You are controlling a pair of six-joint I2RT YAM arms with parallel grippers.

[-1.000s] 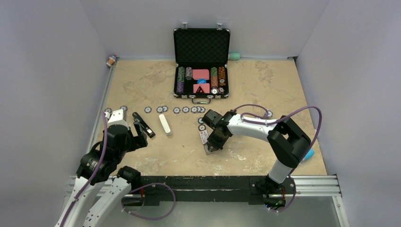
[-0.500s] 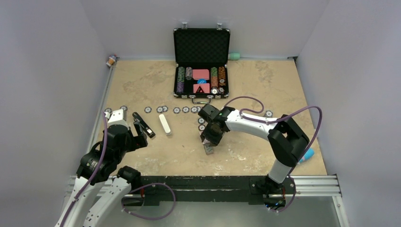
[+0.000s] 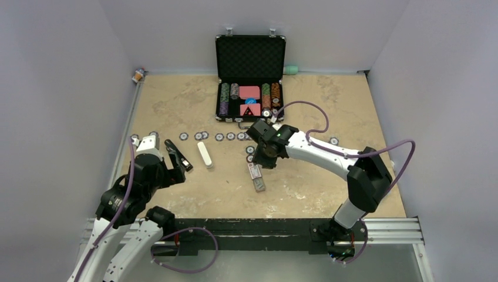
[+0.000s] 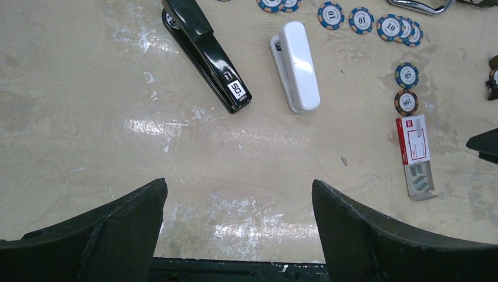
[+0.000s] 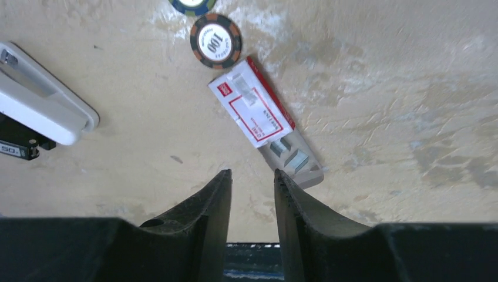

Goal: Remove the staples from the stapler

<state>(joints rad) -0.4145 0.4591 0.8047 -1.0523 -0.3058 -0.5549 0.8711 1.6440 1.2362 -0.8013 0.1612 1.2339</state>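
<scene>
The black stapler (image 3: 178,155) lies closed and slantwise on the table at the left; it also shows in the left wrist view (image 4: 205,54), and its tip shows in the right wrist view (image 5: 14,147). The staples are hidden. My left gripper (image 3: 175,171) (image 4: 238,191) is wide open and empty, just near of the stapler. My right gripper (image 3: 264,163) (image 5: 251,176) hovers at mid-table, its jaws a narrow gap apart with nothing between them.
A white stapler lies right of the black stapler. A clear little box with a red-white label (image 3: 255,175) (image 5: 258,114) holds grey strips. Poker chips (image 3: 229,136) lie in a row before the open black case (image 3: 251,41). A teal object (image 3: 383,192) lies at the right edge.
My right gripper has moved off the clear box, away from the near edge toward the row of chips. The box stays on the table. The left arm has not moved.
</scene>
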